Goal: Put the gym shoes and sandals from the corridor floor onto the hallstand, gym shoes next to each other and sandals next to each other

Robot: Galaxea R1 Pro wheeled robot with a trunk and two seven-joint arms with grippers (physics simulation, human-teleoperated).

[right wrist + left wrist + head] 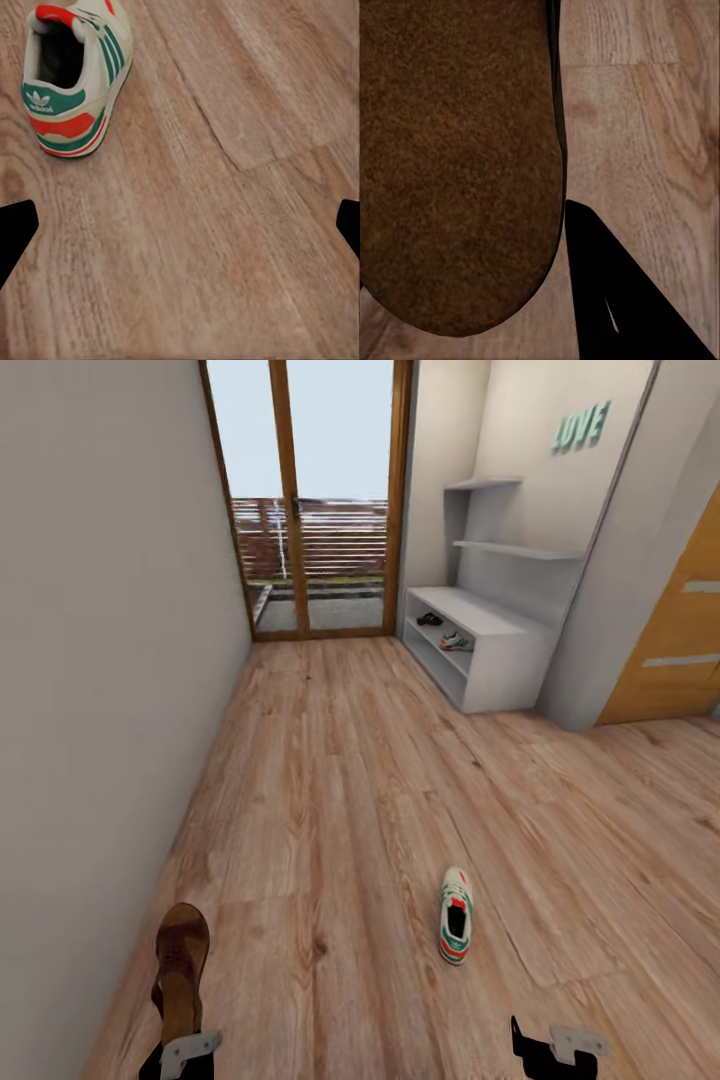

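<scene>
Wood-plank corridor floor (pixel 340 810) is occupied by one gym shoe (pixel 455 916), while a sandal (pixel 181 970) is pinched by the left gripper (pixel 180 1050) and the right gripper (pixel 180 225) is spread wide.

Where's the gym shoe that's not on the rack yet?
In the head view, that gym shoe lies on the corridor floor, right of centre, just ahead of the right end effector.

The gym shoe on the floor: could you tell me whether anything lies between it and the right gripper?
Nothing visible does: bare floor planks lie between the open right gripper and the gym shoe.
</scene>
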